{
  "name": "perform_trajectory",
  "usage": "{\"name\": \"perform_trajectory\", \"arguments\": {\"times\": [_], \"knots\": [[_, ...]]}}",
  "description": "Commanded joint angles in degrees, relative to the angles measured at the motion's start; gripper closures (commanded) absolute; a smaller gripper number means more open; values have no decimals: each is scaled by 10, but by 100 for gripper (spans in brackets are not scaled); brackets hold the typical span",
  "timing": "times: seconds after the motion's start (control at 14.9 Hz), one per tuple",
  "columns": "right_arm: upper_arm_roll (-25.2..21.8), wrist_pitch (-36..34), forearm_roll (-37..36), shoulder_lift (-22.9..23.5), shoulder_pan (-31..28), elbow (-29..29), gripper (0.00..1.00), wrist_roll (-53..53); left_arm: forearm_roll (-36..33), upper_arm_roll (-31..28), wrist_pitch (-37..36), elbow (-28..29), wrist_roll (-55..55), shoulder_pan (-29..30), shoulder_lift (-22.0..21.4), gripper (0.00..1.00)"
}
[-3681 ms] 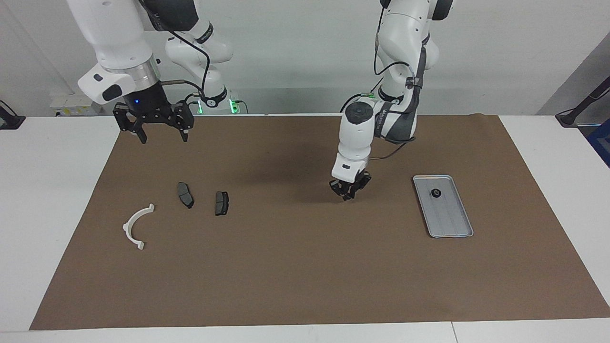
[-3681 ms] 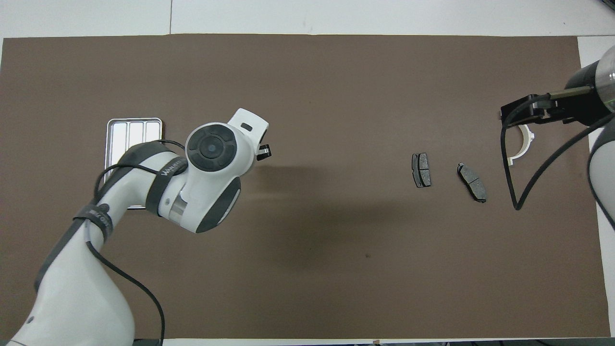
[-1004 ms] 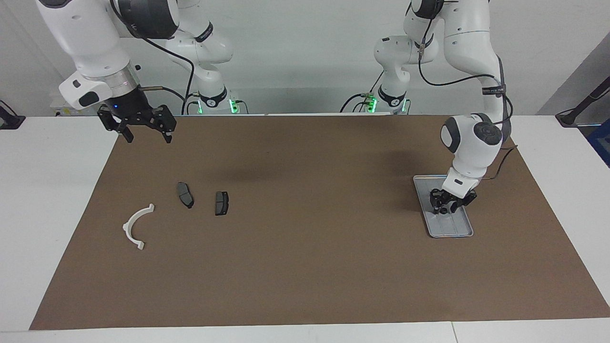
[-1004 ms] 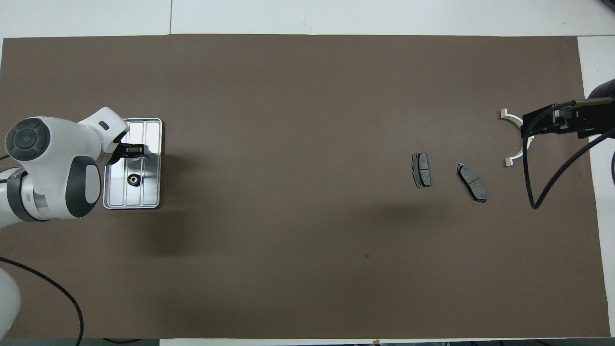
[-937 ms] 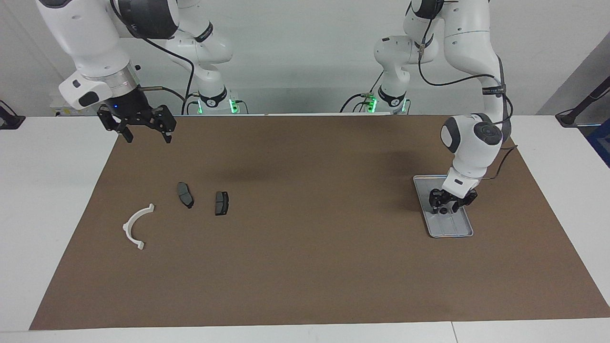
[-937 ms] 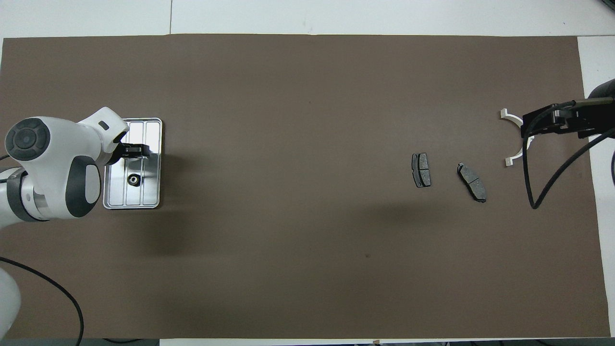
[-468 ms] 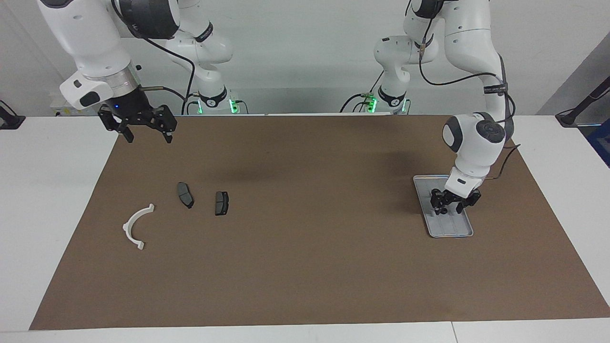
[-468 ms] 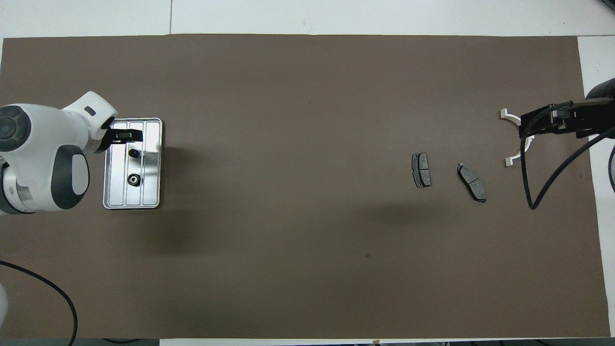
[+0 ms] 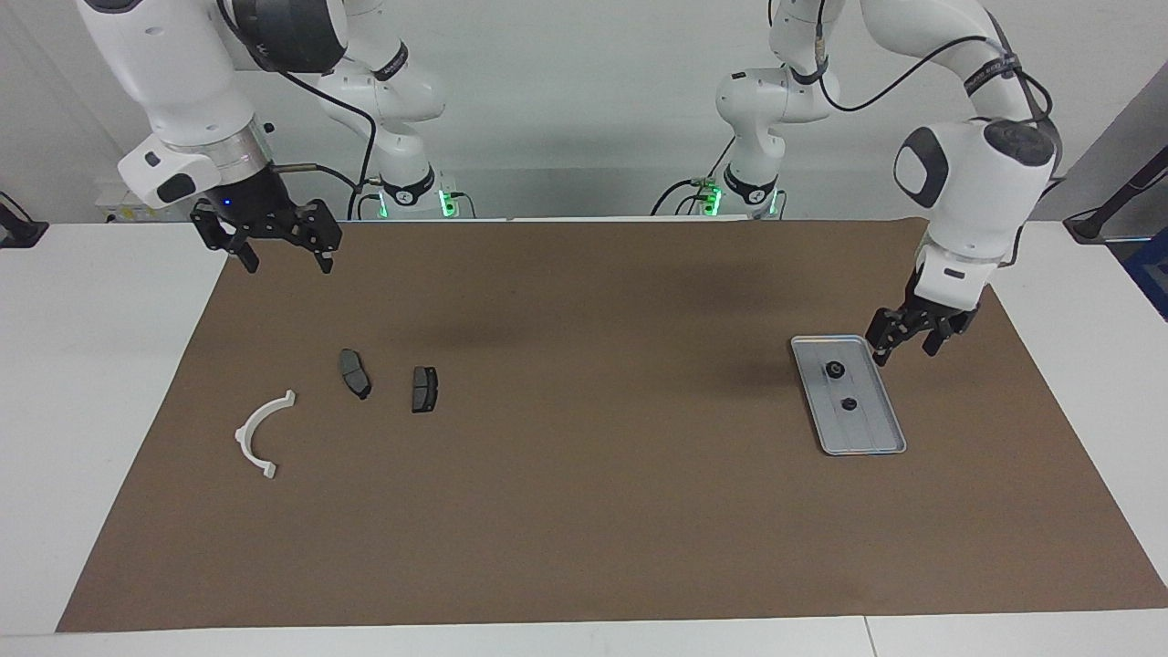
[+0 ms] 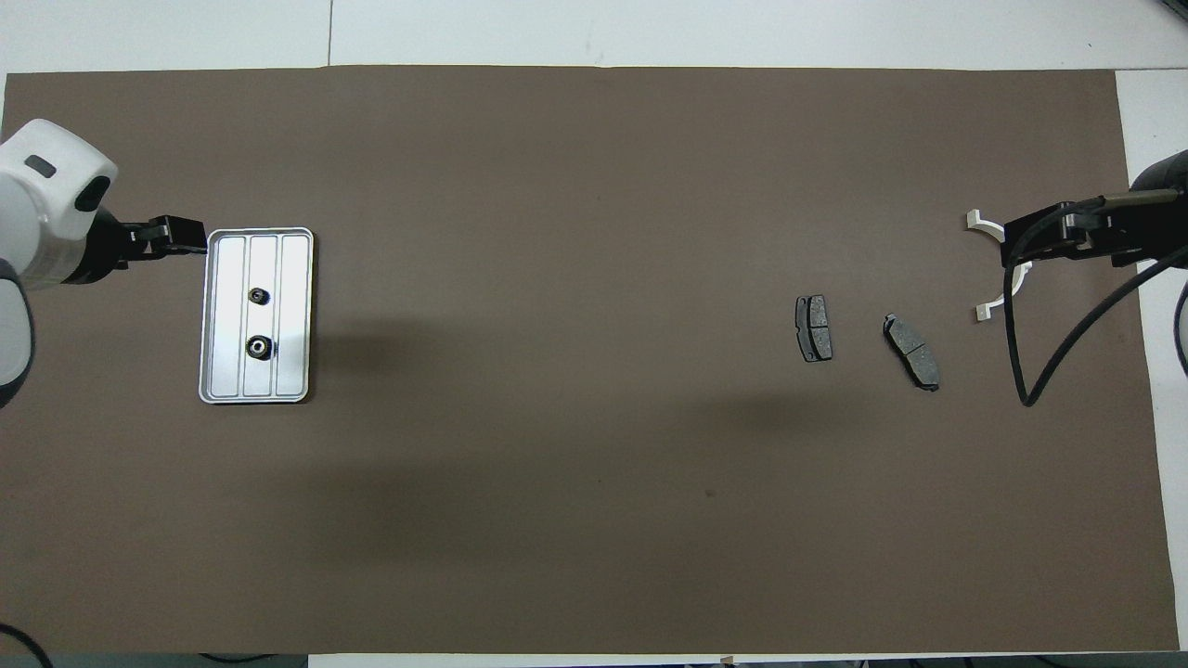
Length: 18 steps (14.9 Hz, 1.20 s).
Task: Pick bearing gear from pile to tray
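While raised at centre right of the facing view, left gripper [image 9: 905, 349]: fingers spread, empty, beside the tray's corner.
Right gripper [image 9: 283, 255]: upper left, fingers wide, empty, waiting.
Mat [image 9: 584, 511]: brown, matte.
Tray [image 9: 871, 436]: silver metal, ribbed, rounded corners.
Bearing gears [image 9: 834, 370] [image 9: 848, 403]: two small black rounds in tray.

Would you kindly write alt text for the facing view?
Two small black gears lie in a silver tray on a brown mat; the left gripper hangs open beside it. The right gripper waits open, with two brake pads and a white bracket below.
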<state>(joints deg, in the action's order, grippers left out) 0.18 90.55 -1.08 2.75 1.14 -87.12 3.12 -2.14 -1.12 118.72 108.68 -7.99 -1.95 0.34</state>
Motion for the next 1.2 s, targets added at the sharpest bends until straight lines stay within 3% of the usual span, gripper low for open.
{"name": "perform_trajectory", "arguments": {"times": [0.0, 0.27, 0.6, 1.14], "knots": [[0, -1, 0, -9, -2, -7, 0, -11, 6, -2, -84, 1, -7, -8, -51, 13], [0, -1, 0, -9, -4, -8, 0, -12, 17, 9, -187, -35, -6, -19, -56, 0], [0, -1, 0, -9, -3, -9, 0, -12, 22, 9, -272, -97, 0, -18, -49, 0], [0, -2, 2, -10, -3, -9, 0, -13, 22, 7, -292, -104, 2, -15, -78, 0]]}}
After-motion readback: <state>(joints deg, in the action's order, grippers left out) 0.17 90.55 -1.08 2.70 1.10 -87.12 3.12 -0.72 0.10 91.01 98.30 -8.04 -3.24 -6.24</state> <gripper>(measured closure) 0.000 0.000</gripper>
